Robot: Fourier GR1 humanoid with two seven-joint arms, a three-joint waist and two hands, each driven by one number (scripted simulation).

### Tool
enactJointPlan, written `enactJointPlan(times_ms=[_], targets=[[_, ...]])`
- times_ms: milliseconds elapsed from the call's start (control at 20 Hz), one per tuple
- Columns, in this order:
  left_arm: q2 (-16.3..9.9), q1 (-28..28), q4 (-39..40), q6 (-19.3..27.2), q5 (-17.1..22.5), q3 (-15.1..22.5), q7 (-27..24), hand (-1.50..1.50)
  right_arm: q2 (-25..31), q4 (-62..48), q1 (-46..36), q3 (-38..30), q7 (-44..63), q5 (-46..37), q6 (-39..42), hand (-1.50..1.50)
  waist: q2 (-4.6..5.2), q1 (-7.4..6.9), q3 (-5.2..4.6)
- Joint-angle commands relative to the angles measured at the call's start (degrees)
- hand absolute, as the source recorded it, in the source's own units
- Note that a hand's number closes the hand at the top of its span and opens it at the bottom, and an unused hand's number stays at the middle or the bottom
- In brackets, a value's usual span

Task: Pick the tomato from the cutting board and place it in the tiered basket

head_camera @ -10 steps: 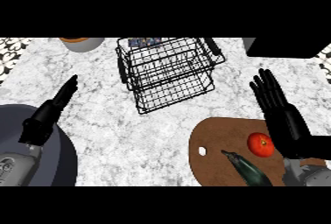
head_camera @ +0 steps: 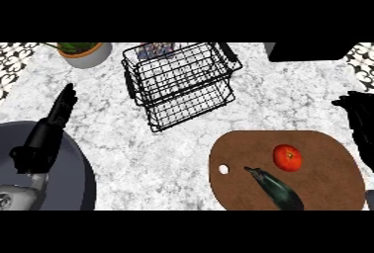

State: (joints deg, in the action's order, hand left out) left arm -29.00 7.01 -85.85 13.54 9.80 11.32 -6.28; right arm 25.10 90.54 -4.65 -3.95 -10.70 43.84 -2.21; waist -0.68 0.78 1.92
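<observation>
Black against the pale marble, your right hand (head_camera: pixel 358 126) shows only at the right edge of the head view, partly cut off by the frame. Its fingers look straight and point up the counter, and it holds nothing. It sits just beside the right end of the cutting board (head_camera: pixel 321 190), not over it.

You are at the approach step — nothing is grasped yet. The tomato (head_camera: pixel 288 157) lies on the board, right of centre, well apart from the hand and untouched. Just below and left of it lies a dark aubergine (head_camera: pixel 276 189), its stem end close to the tomato though not visibly touching.

For the next move, I judge you need to bring the right hand inward over the board and down onto the tomato from the right or from above, keeping the fingers on the side away from the aubergine so it is not nudged. Then comes a lift and a carry up and left to the tiered basket (head_camera: pixel 182 84), which stands near the back of the counter, well apart from the board.

Your left hand (head_camera: pixel 51 126) rests open at the left, fingers up, over the rim of the grey pan (head_camera: pixel 80 173) — it has no part in this step.
</observation>
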Motion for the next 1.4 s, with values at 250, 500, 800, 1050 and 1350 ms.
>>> enactJointPlan(times_ms=[250, 500, 800, 1050, 1350], targets=[[7.58, 0.34, -4.20, 7.62, 1.63, 3.84, 4.39, 0.00, 4.95, -6.84, 7.85, -5.87, 0.59, 17.13, 34.22, -1.50, 0.69, 1.11, -1.59], [6.86, -0.97, -5.21, 10.34, 1.53, 5.30, 5.17, 0.00, 17.64, -6.67, 10.49, -11.59, -0.92, 6.34, 40.67, -1.50, 0.65, 1.90, -1.86], [4.48, -1.84, -6.43, 11.34, 2.09, 5.75, 5.60, 0.00, 31.00, 2.94, 10.43, -15.39, -1.59, -13.77, 41.00, -1.50, 0.33, 2.71, -2.12], [5.47, -0.82, -6.64, 13.62, 1.26, 7.95, 6.50, 0.00, 36.81, 13.80, 9.78, -15.25, 1.84, -25.56, 37.11, -1.50, 0.45, 2.61, -2.17], [5.61, 1.19, -5.51, 13.51, 2.13, 8.67, 6.21, 0.00, 35.58, 24.58, 12.51, -11.33, 11.56, -31.70, 32.04, -1.50, 0.63, 1.47, -2.09]])
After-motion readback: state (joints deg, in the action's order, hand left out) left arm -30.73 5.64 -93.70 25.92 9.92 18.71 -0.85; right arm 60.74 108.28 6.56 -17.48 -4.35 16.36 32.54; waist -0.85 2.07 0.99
